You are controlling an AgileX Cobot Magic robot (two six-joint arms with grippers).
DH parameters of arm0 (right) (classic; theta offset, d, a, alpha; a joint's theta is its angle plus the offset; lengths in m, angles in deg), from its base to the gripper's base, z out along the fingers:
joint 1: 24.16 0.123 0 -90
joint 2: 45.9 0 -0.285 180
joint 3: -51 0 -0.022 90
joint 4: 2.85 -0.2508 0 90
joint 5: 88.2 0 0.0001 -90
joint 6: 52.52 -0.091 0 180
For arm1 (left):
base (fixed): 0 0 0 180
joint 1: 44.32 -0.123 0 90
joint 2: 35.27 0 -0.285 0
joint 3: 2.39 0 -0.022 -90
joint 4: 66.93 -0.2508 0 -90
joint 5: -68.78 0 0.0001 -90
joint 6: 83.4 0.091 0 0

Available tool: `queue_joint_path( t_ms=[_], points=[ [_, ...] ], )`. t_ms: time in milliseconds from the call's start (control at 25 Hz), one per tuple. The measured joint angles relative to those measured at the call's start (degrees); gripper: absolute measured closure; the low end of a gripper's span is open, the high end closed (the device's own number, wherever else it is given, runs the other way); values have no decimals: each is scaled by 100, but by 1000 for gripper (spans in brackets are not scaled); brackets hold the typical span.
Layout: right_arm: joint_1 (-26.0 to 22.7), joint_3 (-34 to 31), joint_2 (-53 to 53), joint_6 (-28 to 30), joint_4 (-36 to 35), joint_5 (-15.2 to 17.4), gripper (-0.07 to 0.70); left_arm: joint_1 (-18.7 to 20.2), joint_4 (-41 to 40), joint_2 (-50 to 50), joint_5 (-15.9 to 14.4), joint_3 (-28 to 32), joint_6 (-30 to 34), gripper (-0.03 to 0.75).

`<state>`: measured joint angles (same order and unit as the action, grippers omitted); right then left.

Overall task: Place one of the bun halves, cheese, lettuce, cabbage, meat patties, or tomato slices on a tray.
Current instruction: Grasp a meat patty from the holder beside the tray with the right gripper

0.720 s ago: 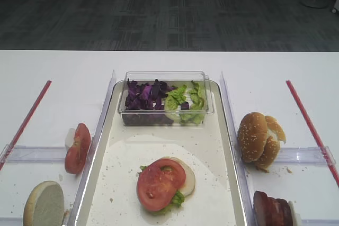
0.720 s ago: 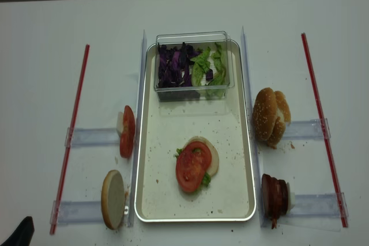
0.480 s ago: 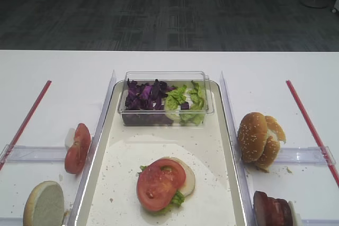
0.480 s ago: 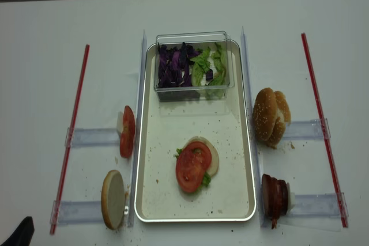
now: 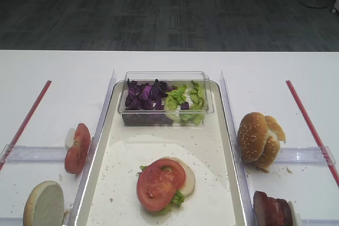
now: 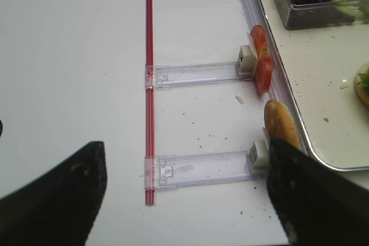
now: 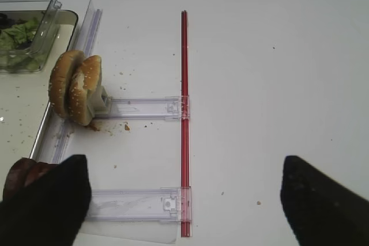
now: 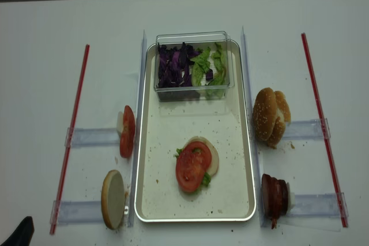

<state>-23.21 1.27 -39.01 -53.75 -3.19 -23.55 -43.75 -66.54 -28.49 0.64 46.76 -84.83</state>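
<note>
- Exterior high view: the tray (image 5: pixel 225 130) already carries a stack with a tomato slice (image 5: pixel 160 183) on top of lettuce and a pale bun half. If I set the next piece down off-centre, I judge it could slide off that glossy slice. The meat patties (image 5: pixel 271 210) stand on edge at the right, beside the tray.
- Right wrist view: my right hand (image 7: pixel 181 200) is wide open and holds nothing, well back from the bun halves (image 7: pixel 75 87) standing upright in their holder. Those could topple if I nudge one while reaching.
- Left wrist view: my left hand (image 6: pixel 184 194) also looks spread and empty, above the desk (image 6: pixel 75 56). A lone bun half (image 6: pixel 281 131) stands close to one finger, so a careless drop could knock it.
- Realsense view: nothing has visibly moved since the earlier frames; everything sits where it was.
</note>
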Motion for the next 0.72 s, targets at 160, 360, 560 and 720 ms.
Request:
queue_joint_path(
  t_ms=[160,360,560,720],
  points=[
    [0,0,0,0,0,0,-46,0,0,0,0,0,0,191],
    [0,0,0,0,0,0,-46,0,0,0,0,0,0,190],
    [0,0,0,0,0,0,-46,0,0,0,0,0,0,190],
    [0,0,0,0,0,0,-46,0,0,0,4,0,0,190]
  ],
)
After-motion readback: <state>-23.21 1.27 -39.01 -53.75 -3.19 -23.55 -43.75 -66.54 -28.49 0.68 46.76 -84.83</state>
